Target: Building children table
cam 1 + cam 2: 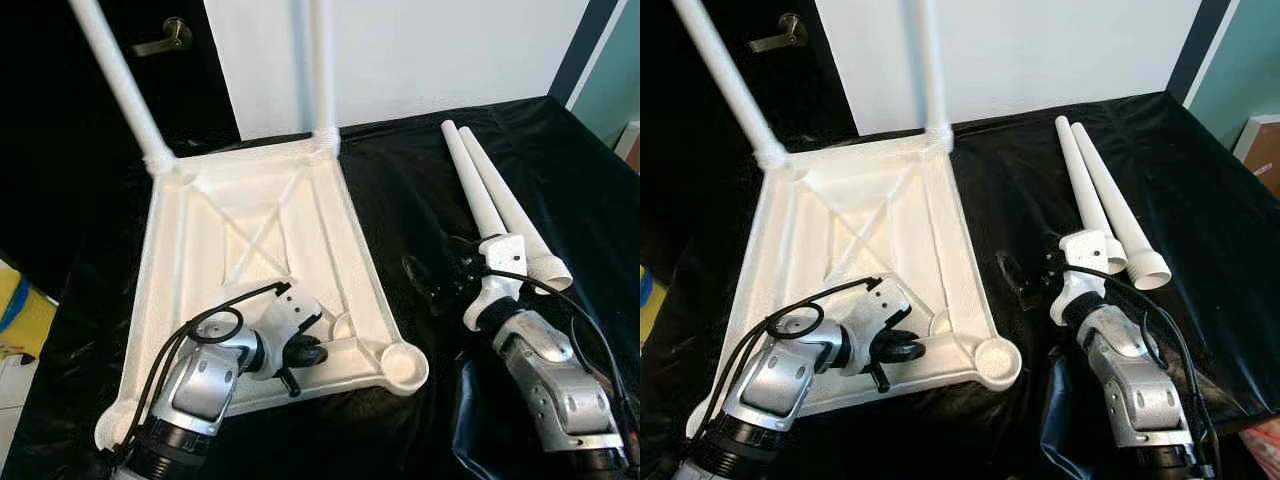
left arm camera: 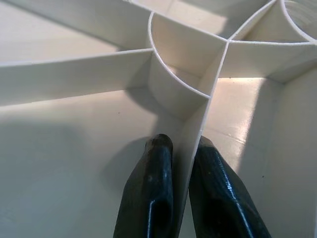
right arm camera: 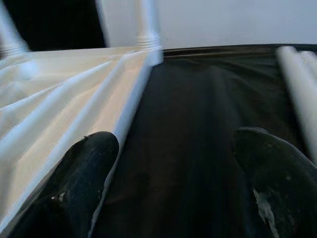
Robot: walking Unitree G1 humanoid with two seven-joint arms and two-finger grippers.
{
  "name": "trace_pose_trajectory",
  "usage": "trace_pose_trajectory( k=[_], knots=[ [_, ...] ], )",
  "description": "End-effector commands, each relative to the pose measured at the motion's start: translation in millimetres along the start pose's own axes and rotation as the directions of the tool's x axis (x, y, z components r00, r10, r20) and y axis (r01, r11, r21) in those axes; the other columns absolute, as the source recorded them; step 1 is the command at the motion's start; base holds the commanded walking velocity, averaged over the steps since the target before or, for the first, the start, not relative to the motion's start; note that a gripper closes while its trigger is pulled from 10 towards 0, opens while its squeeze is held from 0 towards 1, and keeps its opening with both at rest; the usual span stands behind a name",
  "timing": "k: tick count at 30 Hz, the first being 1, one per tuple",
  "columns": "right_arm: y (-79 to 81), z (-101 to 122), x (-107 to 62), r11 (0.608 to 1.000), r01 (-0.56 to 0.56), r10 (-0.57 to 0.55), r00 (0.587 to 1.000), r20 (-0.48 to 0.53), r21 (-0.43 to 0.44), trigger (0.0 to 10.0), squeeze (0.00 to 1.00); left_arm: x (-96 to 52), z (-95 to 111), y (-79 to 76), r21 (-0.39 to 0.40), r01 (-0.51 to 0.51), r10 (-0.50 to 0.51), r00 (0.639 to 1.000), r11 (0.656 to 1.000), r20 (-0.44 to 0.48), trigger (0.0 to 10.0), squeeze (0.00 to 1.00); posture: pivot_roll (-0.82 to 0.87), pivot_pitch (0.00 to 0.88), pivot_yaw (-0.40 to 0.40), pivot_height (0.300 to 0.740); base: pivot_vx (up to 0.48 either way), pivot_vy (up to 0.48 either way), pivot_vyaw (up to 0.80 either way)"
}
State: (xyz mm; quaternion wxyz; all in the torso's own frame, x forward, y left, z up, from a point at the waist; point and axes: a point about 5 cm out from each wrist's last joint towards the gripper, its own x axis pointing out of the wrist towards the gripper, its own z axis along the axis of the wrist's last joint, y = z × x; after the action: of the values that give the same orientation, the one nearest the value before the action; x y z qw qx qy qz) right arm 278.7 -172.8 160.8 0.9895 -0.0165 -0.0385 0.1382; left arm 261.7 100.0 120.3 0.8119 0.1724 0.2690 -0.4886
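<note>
A black glossy sheet [image 1: 400,190] is covering the desk, with a white wall behind it and a dark door with a lever handle [image 1: 166,38] standing off beyond the far left corner. The white plastic tabletop [image 1: 250,240] is lying upside down on the sheet, ribbed underside up, and everything else is sitting around it. Two legs are already standing in its far corners: the far left leg [image 1: 118,82] is leaning up and away, the far right leg [image 1: 320,70] is rising almost straight. The near right corner socket [image 1: 405,366] of the tabletop is sitting open, with no leg in it.

The left hand [image 1: 298,356] is reaching into the tabletop near that open socket. The left wrist view is showing what the head views are hiding: the two black fingers [image 2: 148,198] are pinching a thin upright rib [image 2: 198,129] between them, right beside a curved socket wall.

To the right of the tabletop, two loose legs [image 1: 495,205] are lying side by side on the sheet, flared ends toward the robot. The right hand [image 1: 1035,275] is hovering between the tabletop's right edge and those legs, its fingers [image 3: 84,168] spread wide apart over bare black sheet, gripping nothing. The right wrist view is catching the tabletop's edge beside one finger and the loose legs blurred beyond the other.
</note>
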Motion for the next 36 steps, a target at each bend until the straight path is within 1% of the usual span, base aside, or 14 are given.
trace_pose_trajectory(
  k=[1,2,3,4,7,11,12,14,15,20,24,25,30,36],
  knots=[
    [-3.2,-3.5,2.7,0.998,0.061,-0.061,0.998,-0.006,-0.007,10.0,0.0,-8.7,2.7,20.3,-0.016,-0.387,0.387,0.919,0.922,0.069,10.0,0.0,-0.06,0.032,0.014,0.74,0.0,0.0,0.0],
    [-3.2,-3.5,2.7,0.998,0.061,-0.061,0.998,-0.006,-0.007,10.0,0.0,-8.7,2.7,20.3,-0.016,-0.387,0.387,0.919,0.922,0.069,10.0,0.0,-0.06,0.032,0.014,0.74,0.0,0.0,0.0],
    [-5.2,-6.0,6.0,0.994,0.11,-0.11,0.994,-0.013,-0.001,10.0,0.0,-7.2,11.5,17.7,0.001,-0.377,0.373,0.917,0.926,0.143,10.0,0.0,-0.05,0.026,0.011,0.74,0.0,0.0,0.0],
    [-6.5,-8.7,9.8,0.988,0.156,-0.156,0.988,-0.019,-0.004,10.0,0.0,-5.5,19.4,15.0,-0.002,-0.349,0.342,0.917,0.937,0.206,10.0,1.0,-0.05,0.022,0.01,0.74,0.0,0.0,0.0],
    [-8.1,-12.9,14.7,0.978,0.208,-0.209,0.977,-0.032,-0.006,10.0,0.0,-4.2,30.4,9.4,-0.026,-0.279,0.274,0.913,0.96,0.301,10.0,1.0,-0.05,0.02,0.008,0.74,0.0,0.0,0.0],
    [-13.1,-17.3,21.8,0.96,0.28,-0.28,0.959,-0.048,-0.01,10.0,0.0,-1.5,46.5,-0.5,0.089,-0.238,0.186,0.902,0.967,0.389,10.0,1.0,-0.04,0.015,0.004,0.74,0.0,0.0,0.0],
    [-14.4,-17.9,23.5,0.955,0.298,-0.298,0.953,-0.048,-0.01,10.0,0.0,-0.7,49.1,-2.9,0.126,-0.237,0.169,0.9,0.963,0.401,10.0,0.69,-0.04,0.015,0.004,0.74,0.0,0.0,0.0],
    [-17.9,-17.6,25.1,0.945,0.328,-0.328,0.944,-0.042,-0.018,10.0,0.0,-1.4,55.5,-7.0,0.158,-0.235,0.145,0.887,0.959,0.439,10.0,0.69,-0.04,0.014,0.002,0.74,0.0,0.0,0.0],
    [-23.1,-17.0,26.7,0.931,0.364,-0.365,0.93,-0.034,-0.028,10.0,0.0,-3.0,64.1,-11.6,0.172,-0.222,0.114,0.868,0.96,0.483,10.0,0.0,-0.04,0.011,-0.003,0.74,0.0,0.0,0.0],
    [-37.4,-19.2,30.6,0.89,0.455,-0.456,0.889,-0.035,-0.038,10.0,0.0,-6.0,84.0,-18.4,0.201,-0.225,0.07,0.813,0.953,0.578,10.0,0.0,-0.04,0.008,-0.007,0.74,0.0,0.0,0.0],
    [-51.9,-22.0,37.6,0.836,0.547,-0.549,0.835,-0.039,-0.047,10.0,0.0,-5.0,102.5,-16.5,0.153,-0.229,0.071,0.743,0.961,0.666,10.0,0.0,-0.04,0.009,0.0,0.74,0.0,0.0,0.0],
    [-51.9,-22.0,37.6,0.836,0.547,-0.549,0.835,-0.039,-0.047,10.0,0.0,-5.0,102.5,-16.5,0.153,-0.229,0.071,0.743,0.961,0.666,10.0,0.0,-0.04,0.009,0.0,0.74,0.0,0.0,0.0],
    [-75.8,-23.9,42.9,0.746,0.661,-0.665,0.744,-0.061,-0.08,10.0,0.0,-4.2,106.3,-12.5,0.12,-0.2,0.067,0.733,0.972,0.677,10.0,0.0,-0.05,0.017,0.017,0.74,0.0,0.0,0.0],
    [-86.0,-29.0,45.7,0.734,0.672,-0.679,0.724,-0.121,-0.096,10.0,0.0,-4.5,106.7,-14.4,0.101,-0.197,0.077,0.73,0.975,0.679,10.0,0.0,-0.03,0.026,0.02,0.74,0.0,0.0,0.0]
  ],
)
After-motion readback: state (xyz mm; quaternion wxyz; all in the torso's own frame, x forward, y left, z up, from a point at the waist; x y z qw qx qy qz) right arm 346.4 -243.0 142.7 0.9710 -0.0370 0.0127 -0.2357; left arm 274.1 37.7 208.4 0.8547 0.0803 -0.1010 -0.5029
